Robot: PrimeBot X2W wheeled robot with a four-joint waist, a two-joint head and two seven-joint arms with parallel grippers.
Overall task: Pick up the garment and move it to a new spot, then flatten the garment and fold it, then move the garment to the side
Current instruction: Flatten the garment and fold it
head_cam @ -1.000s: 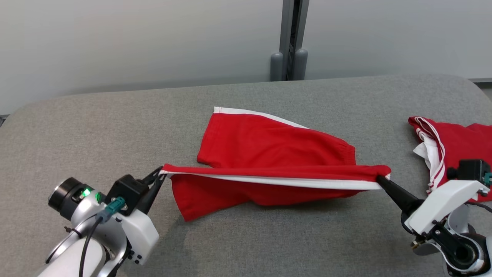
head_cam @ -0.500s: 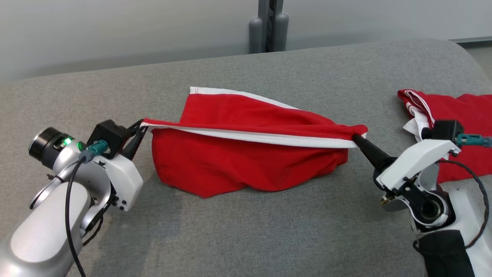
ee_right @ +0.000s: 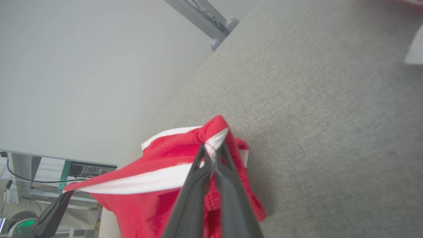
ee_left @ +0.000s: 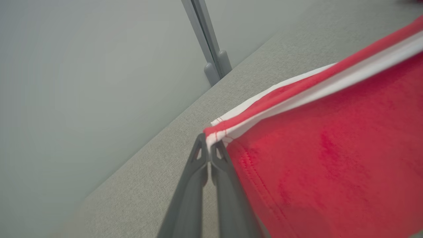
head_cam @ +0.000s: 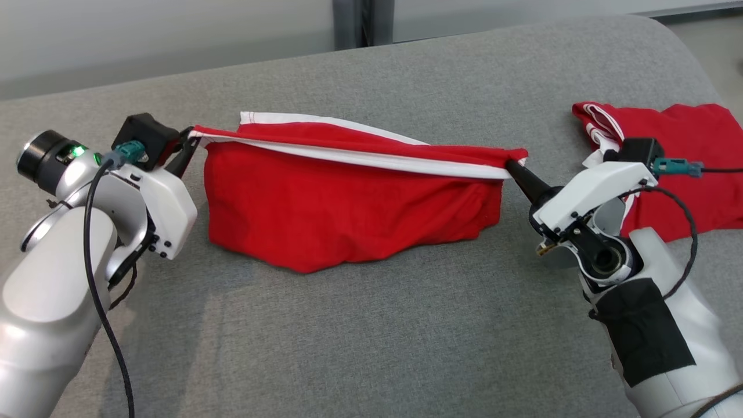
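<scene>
While my left claw (head_cam: 193, 138) and right claw (head_cam: 513, 167) each pinch an end of the garment (head_cam: 348, 203), it hangs stretched, bottom touching the counter (head_cam: 348, 325) | lifted | flattening, folding, setting aside pending

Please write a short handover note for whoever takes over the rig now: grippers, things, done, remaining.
Left gripper: shut on one end of the white-striped edge of the red garment.
Right gripper: shut on the other end.
Garment: stretched between them, lower part touching the grey table. A second red garment lies at the right.
Done: pickup.
To do: lay down, flatten, fold, move aside.
</scene>
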